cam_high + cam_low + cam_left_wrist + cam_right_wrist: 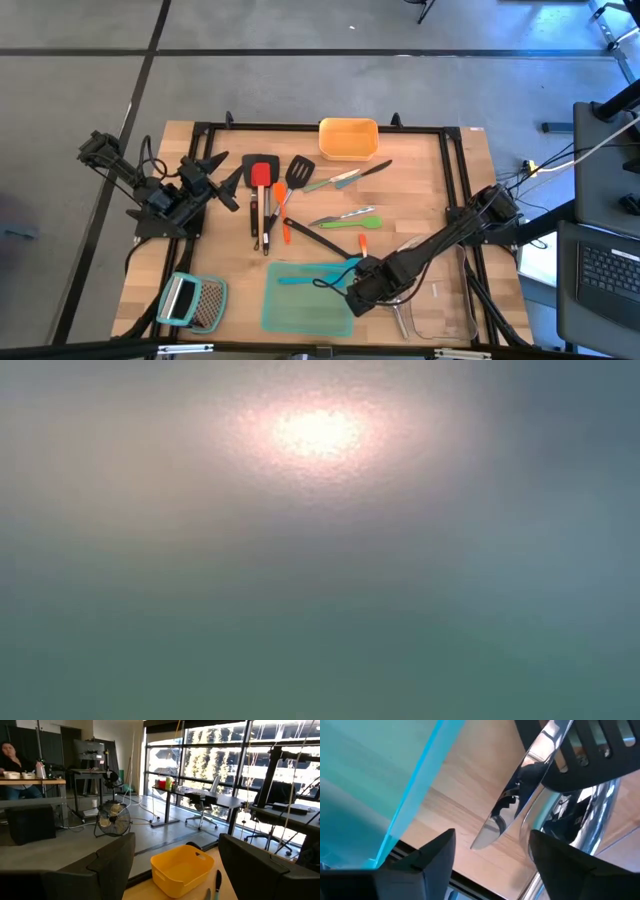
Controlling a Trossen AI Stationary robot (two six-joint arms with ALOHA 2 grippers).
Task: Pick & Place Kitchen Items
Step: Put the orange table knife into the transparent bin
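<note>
While no writing or brand can be read on any object, the places are clear. Seen from above, the right pincer (356,296) hangs released at about 5 o'clock on the desk (420,190), between the teal mat (305,300) and the silver cutlery (405,318). At the centre lie the loose utensils: a red turner (261,175), a black turner (297,176) and a green spatula (364,222). At 9 o'clock, the left pincer (222,180) waits, released. An orange container (348,138) stands at 12 o'clock.
</note>
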